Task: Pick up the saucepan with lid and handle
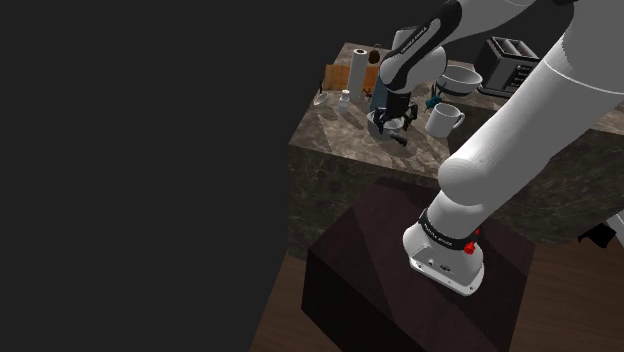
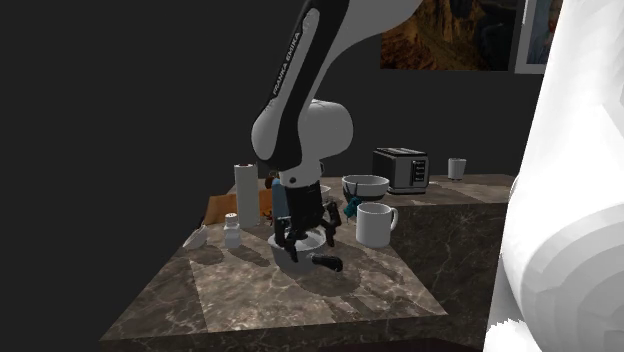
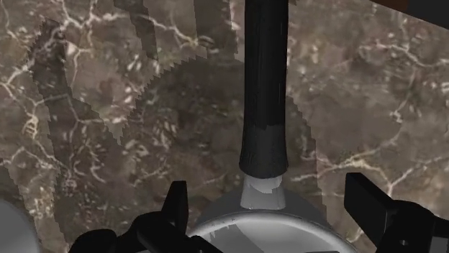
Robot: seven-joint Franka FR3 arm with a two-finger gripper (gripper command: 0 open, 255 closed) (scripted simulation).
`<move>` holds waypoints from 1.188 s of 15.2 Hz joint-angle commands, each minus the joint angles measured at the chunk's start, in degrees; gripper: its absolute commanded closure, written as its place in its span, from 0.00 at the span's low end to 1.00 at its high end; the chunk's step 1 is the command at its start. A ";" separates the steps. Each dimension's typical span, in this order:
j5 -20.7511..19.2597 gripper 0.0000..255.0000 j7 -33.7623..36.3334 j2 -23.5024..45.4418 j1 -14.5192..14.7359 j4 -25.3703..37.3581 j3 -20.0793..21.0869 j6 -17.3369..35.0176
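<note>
Got a grey saucepan (image 2: 296, 252) sitting on a dark marbled counter (image 2: 250, 300), roughly mid-surface, black handle (image 2: 328, 263) lying flat and sticking out toward the second exterior view's lower right. In the wrist view, same handle running straight away from the gripper, joined to the pan's rounded grey top by a short pale collar.

As for the gripper (image 2: 300, 240): right down over the saucepan, pointing at the counter, jaws spread wide with one black finger (image 3: 176, 205) on each side of the pan near the root of the handle. Not clamped on anything. Can't tell whether either fingertip actually touches the rim.

Around it, going by the second exterior view: white mug (image 2: 374, 223) just beside the pan on the right, pale bowl (image 2: 365, 186) behind the mug, toaster (image 2: 400, 168) further back, paper towel roll (image 2: 245, 190) upright to the left, small white shaker (image 2: 232, 235) in front of the roll.

Over in the shoulder view: dark boxy stand (image 1: 350, 270) below the counter, plain black area off to the left.
</note>
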 commanded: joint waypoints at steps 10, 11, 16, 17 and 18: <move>0.03 1.00 0.00 0.43 -0.02 -0.29 -0.05 0.75; 0.02 1.00 0.00 0.43 -0.02 -0.29 -0.05 0.74; -0.53 1.00 0.24 -2.63 -0.06 0.37 0.17 -2.92; -0.64 1.00 0.27 -3.36 -0.07 0.57 0.23 -3.84; -0.74 1.00 0.29 -4.08 -0.09 0.79 0.31 -4.77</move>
